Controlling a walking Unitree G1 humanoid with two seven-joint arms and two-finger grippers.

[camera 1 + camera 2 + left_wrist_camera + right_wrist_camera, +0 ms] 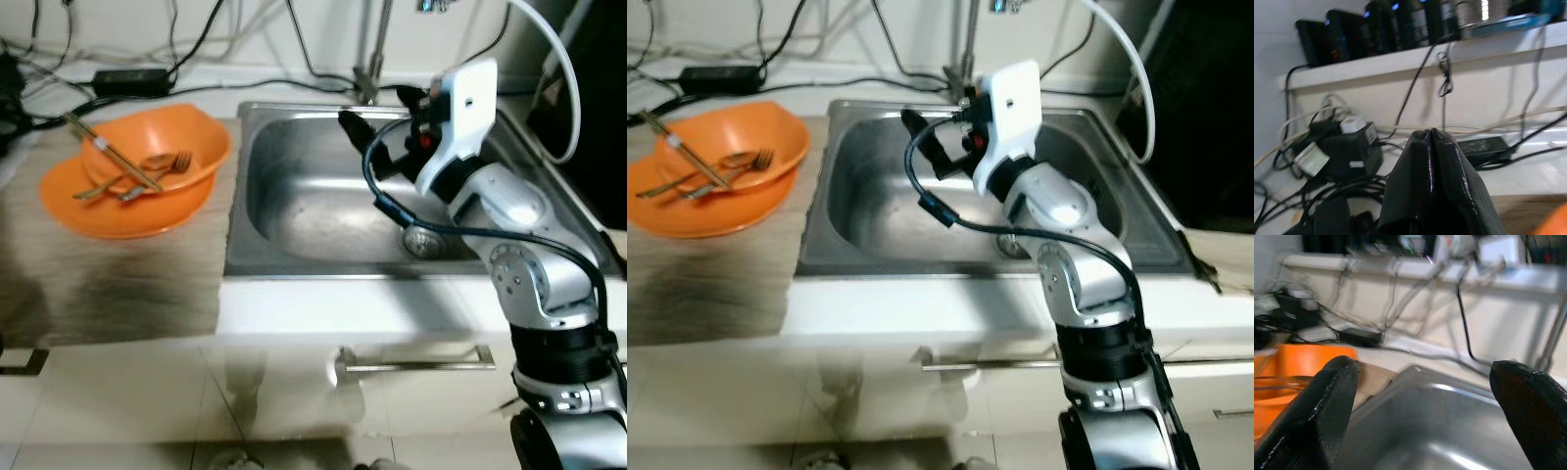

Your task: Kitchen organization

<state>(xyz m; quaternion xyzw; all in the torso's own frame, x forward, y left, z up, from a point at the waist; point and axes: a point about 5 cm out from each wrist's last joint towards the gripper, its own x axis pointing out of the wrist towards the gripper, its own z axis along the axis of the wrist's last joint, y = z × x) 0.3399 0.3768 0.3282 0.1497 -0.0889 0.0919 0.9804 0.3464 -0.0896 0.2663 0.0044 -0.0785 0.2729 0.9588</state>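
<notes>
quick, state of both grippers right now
Left gripper: shut, black fingers pressed together, holding nothing visible.
Right gripper: open and empty, over the stainless steel sink.

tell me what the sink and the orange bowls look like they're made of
Sink: brushed stainless steel by the look, grey with soft streaky reflections and a metal drain. Orange bowls: probably plastic or melamine, with uniform opaque colour and a dull satin sheen; glazed ceramic can't be ruled out.
</notes>
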